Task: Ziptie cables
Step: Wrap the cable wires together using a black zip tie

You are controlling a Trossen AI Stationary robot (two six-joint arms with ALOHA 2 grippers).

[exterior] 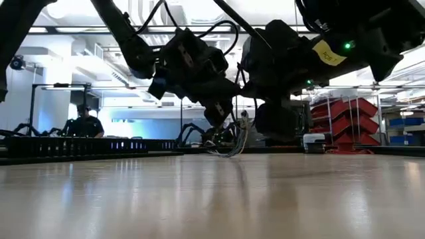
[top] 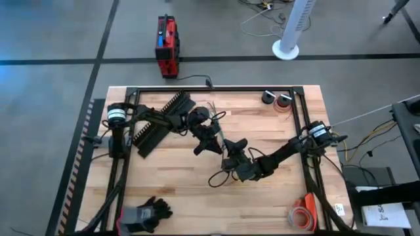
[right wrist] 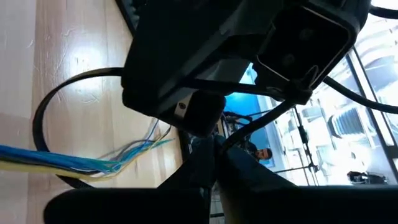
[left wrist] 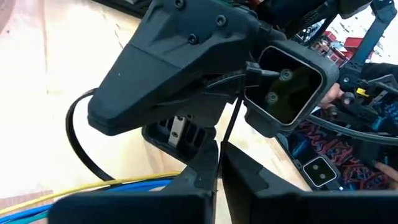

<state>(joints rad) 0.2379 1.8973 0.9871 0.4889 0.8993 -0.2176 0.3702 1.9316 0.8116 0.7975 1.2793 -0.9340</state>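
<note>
The cables (right wrist: 62, 162), a bundle of thin blue, yellow and pale wires, lie low over the wooden table, fanned apart at one end (right wrist: 146, 144). They also show in the left wrist view (left wrist: 93, 186) and in the low view (exterior: 232, 145). My left gripper (left wrist: 219, 144) and my right gripper (right wrist: 217, 144) meet nose to nose at mid-table, left (top: 211, 145) and right (top: 228, 154). Each is shut on a thin black strap that runs between them. How the strap meets the cables is hidden by the fingers. My left gripper pinches the thin black strap (left wrist: 225, 127) between its two fingers. The strap rises from the fingertips toward the right arm's wrist housing, drawn straight and clear of the table. My right gripper pinches a thin black strap (right wrist: 239, 134) between its two fingers. From the fingertips the strap runs up to a bend (right wrist: 292, 93) and on across the left gripper's body, taut and clear of the table.
A thick black arm cord (top: 218, 177) loops over the table near the grippers. A long black slotted strip (top: 157, 124) lies at far left, tape rolls (top: 279, 99) at far right, gloves (top: 146, 213) and an orange object (top: 305, 213) near the front. A person (exterior: 83, 123) stands beyond the table.
</note>
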